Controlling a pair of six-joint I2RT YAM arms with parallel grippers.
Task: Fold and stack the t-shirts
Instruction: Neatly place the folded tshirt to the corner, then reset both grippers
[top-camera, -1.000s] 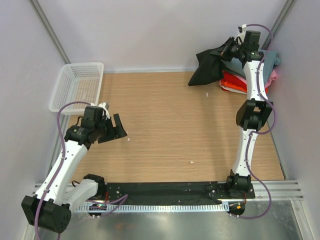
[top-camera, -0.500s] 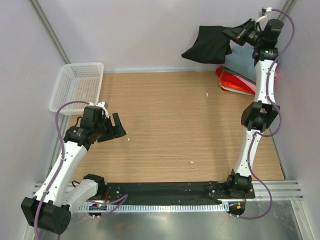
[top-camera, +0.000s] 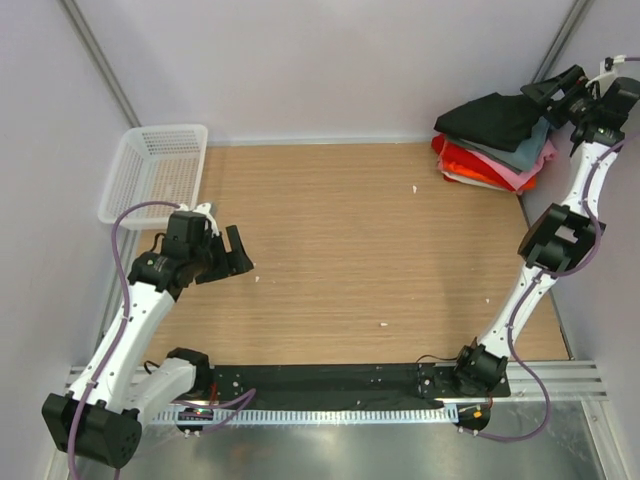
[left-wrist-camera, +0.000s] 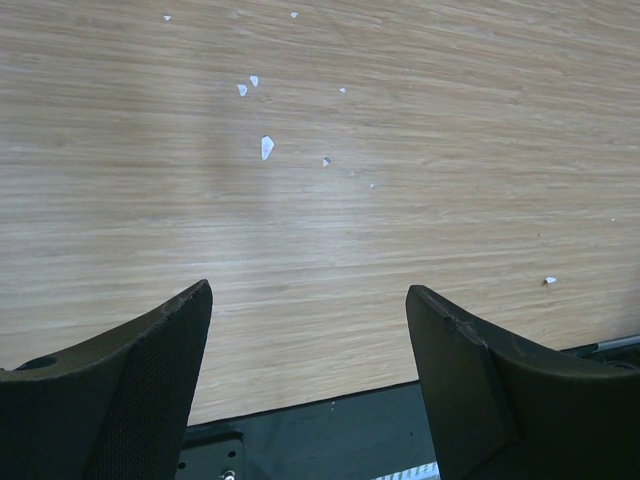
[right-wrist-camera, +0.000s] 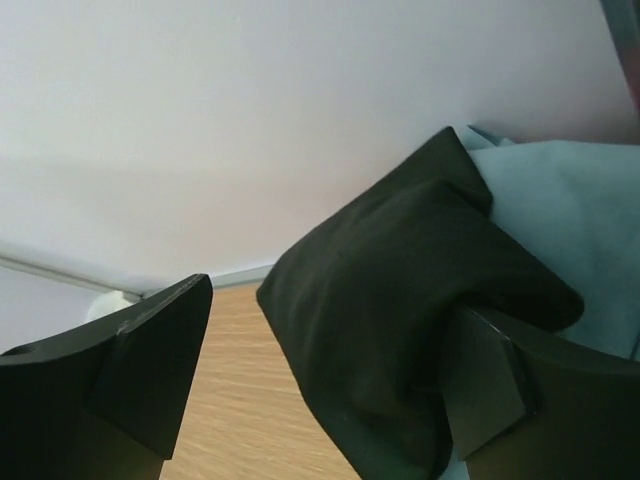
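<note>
Right end effector (top-camera: 548, 93) is up in the far right corner, jaws spread wide. The black t-shirt (top-camera: 492, 116) sits on top of the pile, with the teal-grey shirt (top-camera: 528, 152), pink shirt (top-camera: 522, 178) and red-orange shirt (top-camera: 468, 160) beneath it. From the wrist view, the black cloth bulges between the fingers, leaning on one and clear of the other, so nothing is pinched. Left end effector (left-wrist-camera: 310, 320) is wide open too, hovering over bare counter (top-camera: 350, 230) not far from the basket (top-camera: 165, 130).

That black t-shirt looks light, limp and bunched rather than flat. I'd judge it will sag and slump wherever it's lifted, so a hem edge or shoulder seam is the place to pinch. Hard to make out: how neatly it's folded, and whether a white shirt lies at the very bottom. The pile's right end is also cut off behind the arm.
</note>
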